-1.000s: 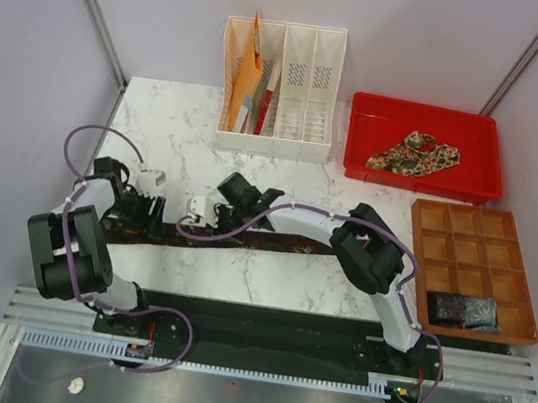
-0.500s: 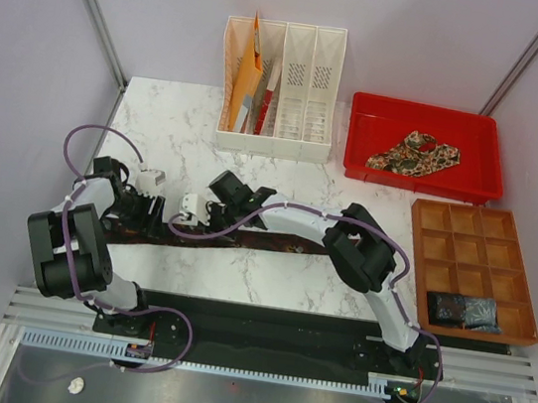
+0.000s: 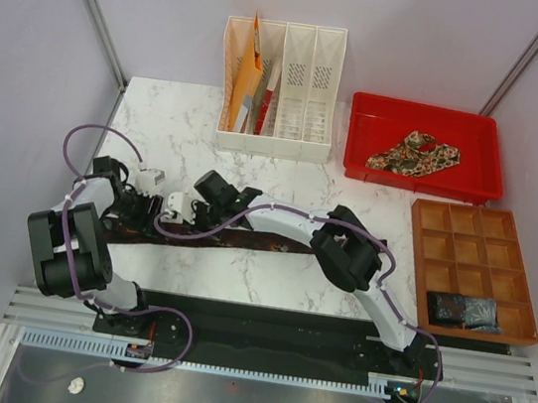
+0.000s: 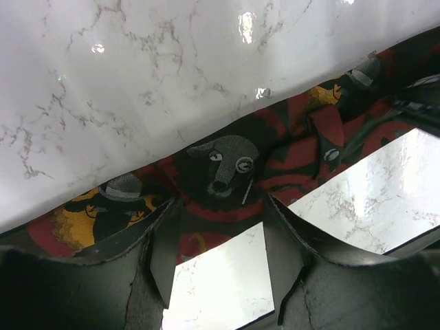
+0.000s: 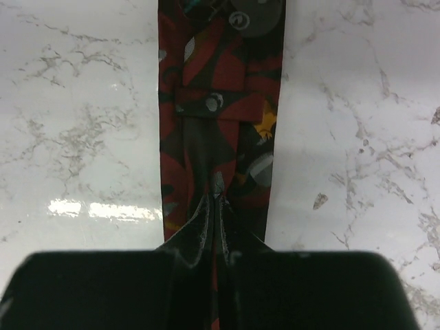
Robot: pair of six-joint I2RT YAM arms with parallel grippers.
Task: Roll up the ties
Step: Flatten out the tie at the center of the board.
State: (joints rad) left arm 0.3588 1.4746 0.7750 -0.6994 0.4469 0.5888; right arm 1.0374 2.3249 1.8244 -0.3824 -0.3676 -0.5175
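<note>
Top external view: the dark tie (image 3: 263, 241) lies flat on the marble table (image 3: 180, 119), running left to right in front of both arms. My left gripper (image 3: 144, 212) sits at its left end and my right gripper (image 3: 195, 216) just beside it, a little further along the cloth. Left wrist view: the left gripper (image 4: 220, 206) has its jaws well apart. The dark tie (image 4: 227, 172) crosses slantwise at the fingertips (image 4: 165, 227), bare marble shows between them, and nothing is clamped. The print is dark red and black with grey dog faces and yellow patches. Right wrist view: the right gripper (image 5: 214, 201) has its jaws pressed together, pinching the dark tie (image 5: 220, 137) near its midline. The strip runs straight away from the camera, its keeper loop (image 5: 220, 102) facing up. A paisley tie (image 3: 416, 152) lies crumpled in the red tray (image 3: 362, 109) at the far right. The brown compartment tray (image 3: 526, 298) holds two dark bundles (image 3: 464, 310) in its near row; I cannot tell what they are. A white file rack (image 3: 313, 67) at the back holds orange folders (image 3: 244, 78).
</note>
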